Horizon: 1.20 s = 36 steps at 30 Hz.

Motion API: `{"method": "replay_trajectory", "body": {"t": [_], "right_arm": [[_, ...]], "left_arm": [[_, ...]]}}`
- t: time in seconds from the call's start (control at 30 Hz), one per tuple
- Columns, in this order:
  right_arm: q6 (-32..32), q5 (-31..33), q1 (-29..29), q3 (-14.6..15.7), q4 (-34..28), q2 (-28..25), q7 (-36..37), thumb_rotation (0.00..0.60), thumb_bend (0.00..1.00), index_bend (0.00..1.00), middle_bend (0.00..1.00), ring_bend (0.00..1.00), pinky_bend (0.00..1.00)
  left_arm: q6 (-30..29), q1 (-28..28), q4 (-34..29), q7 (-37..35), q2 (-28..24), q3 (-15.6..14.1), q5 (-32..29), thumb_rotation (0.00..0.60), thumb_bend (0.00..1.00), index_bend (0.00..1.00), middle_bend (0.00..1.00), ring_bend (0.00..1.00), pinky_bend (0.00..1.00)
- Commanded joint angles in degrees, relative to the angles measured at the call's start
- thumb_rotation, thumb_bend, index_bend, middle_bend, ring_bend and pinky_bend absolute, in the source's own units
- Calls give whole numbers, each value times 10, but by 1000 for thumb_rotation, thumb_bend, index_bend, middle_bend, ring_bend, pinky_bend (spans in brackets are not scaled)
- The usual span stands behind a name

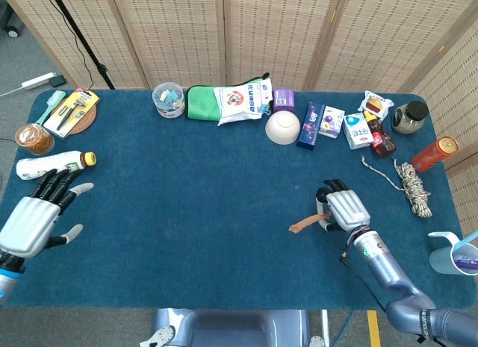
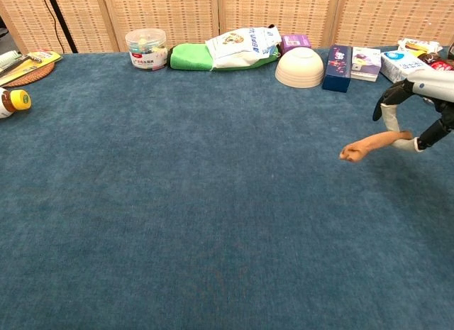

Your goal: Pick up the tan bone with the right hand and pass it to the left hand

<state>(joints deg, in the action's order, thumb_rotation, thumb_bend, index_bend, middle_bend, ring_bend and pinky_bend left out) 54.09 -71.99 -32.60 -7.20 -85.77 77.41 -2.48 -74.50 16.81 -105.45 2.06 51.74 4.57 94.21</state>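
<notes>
Bone [image 2: 371,143], one, tan, grasped by right hand [image 1: 340,207], left hand [image 1: 36,216] empty, fingers spread

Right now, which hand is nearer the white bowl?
Right. The right hand, holding the tan bone, is off to the front right of the white bowl; the left hand is open across the table.
</notes>
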Motion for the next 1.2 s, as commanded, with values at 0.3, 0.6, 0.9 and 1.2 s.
{"method": "replay_trajectory", "body": {"t": [0.3, 0.6, 0.9, 1.2], "right_arm": [[14, 78, 9, -41, -126, -34, 14, 600, 493, 677, 296, 128, 87], [12, 120, 2, -56, -171, -35, 16, 600, 494, 679, 296, 128, 87], [2, 139, -7, -60, -196, -33, 23, 600, 495, 682, 297, 128, 87], [-6, 144, -12, -64, -212, -25, 44, 600, 496, 684, 299, 128, 87]], "left_arm": [[53, 90, 28, 4, 76, 5, 95, 600, 228, 244, 75, 26, 0], [67, 137, 69, 19, 155, 8, 122, 600, 228, 297, 75, 14, 0], [77, 170, 93, 39, 215, 18, 113, 600, 228, 320, 75, 8, 0], [100, 212, 112, 56, 274, 33, 94, 600, 228, 346, 75, 0, 0]]}}
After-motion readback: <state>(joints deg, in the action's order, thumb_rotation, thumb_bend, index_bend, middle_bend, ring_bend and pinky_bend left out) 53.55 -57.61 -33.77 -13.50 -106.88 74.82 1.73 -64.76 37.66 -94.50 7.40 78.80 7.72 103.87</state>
